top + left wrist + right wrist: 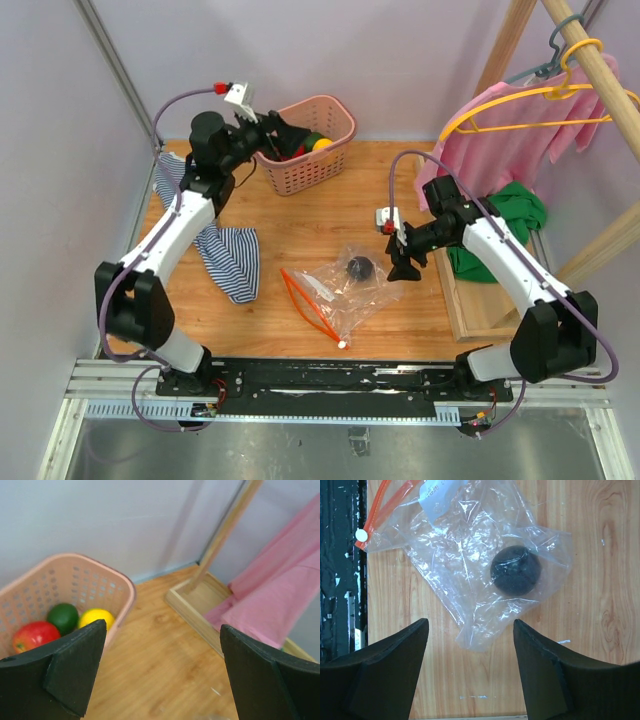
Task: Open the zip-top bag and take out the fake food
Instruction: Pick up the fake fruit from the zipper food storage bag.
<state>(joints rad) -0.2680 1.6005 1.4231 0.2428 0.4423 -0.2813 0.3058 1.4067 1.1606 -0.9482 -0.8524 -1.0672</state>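
The clear zip-top bag (340, 285) lies on the wooden table, its red-orange zip strip (305, 300) spread open toward the near left. One dark purple-black fruit (360, 267) sits inside it, also in the right wrist view (515, 570) within the bag (465, 555). My right gripper (403, 262) is open and empty, just right of the bag. My left gripper (283, 135) is open and empty above the pink basket's (335, 130) near rim. The basket (75, 580) holds a red apple (34, 635), a dark green fruit (63, 616) and a yellow fruit (96, 617).
A blue-striped cloth (228, 255) lies at the left. A wooden rack base (460, 300) with a green cloth (510, 215) stands at the right. A pink garment hangs on a grey-blue hanger above it. A black rail (330, 375) runs along the near edge.
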